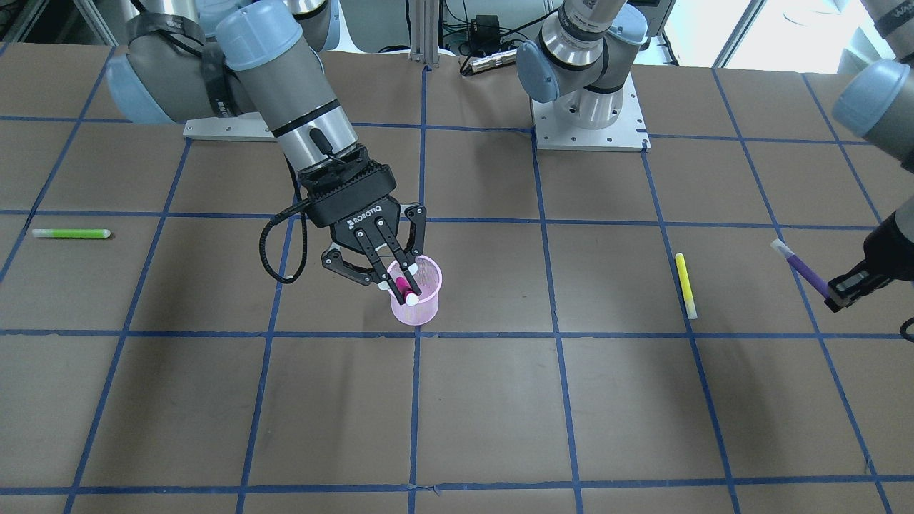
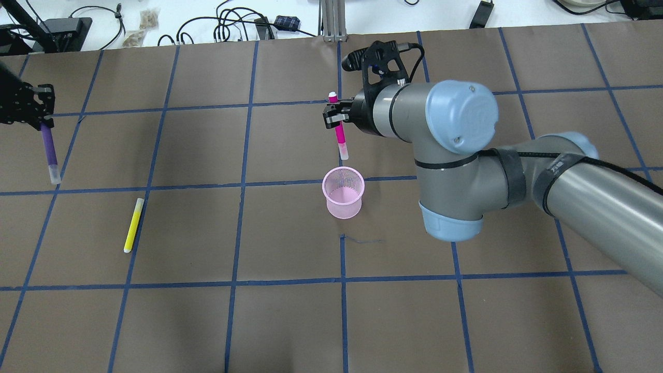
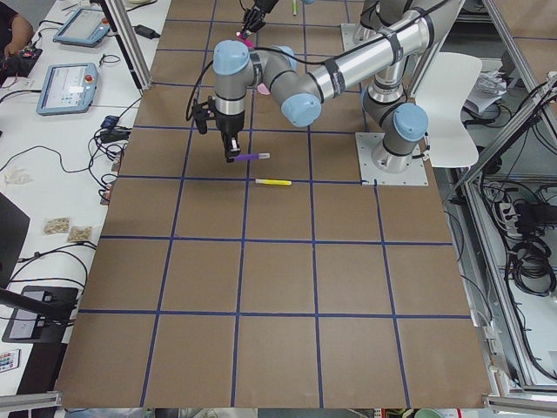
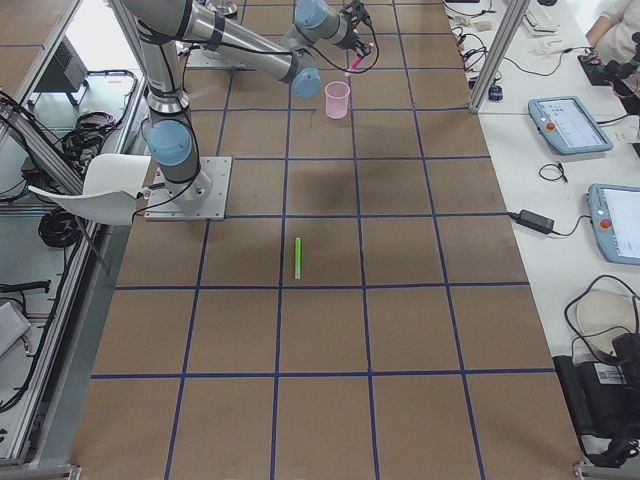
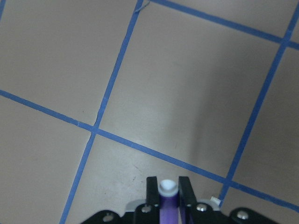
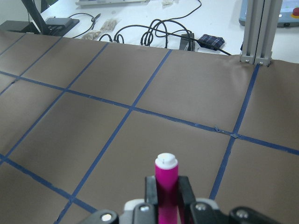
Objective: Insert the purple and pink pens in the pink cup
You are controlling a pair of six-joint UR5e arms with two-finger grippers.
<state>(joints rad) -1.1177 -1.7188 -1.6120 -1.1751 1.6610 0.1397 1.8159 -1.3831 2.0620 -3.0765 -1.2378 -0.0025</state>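
Pink pen (image 2: 340,135) nearly upright, slightly tilted

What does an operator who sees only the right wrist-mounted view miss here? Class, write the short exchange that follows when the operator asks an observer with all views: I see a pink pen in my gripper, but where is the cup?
Observer: The pink cup stands upright on the table, roughly below the pink pen. The pen's lower tip hangs above the rim and is not yet inside.
Operator: And the purple pen?
Observer: The left gripper holds the purple pen in the air, far to the robot's left of the cup.
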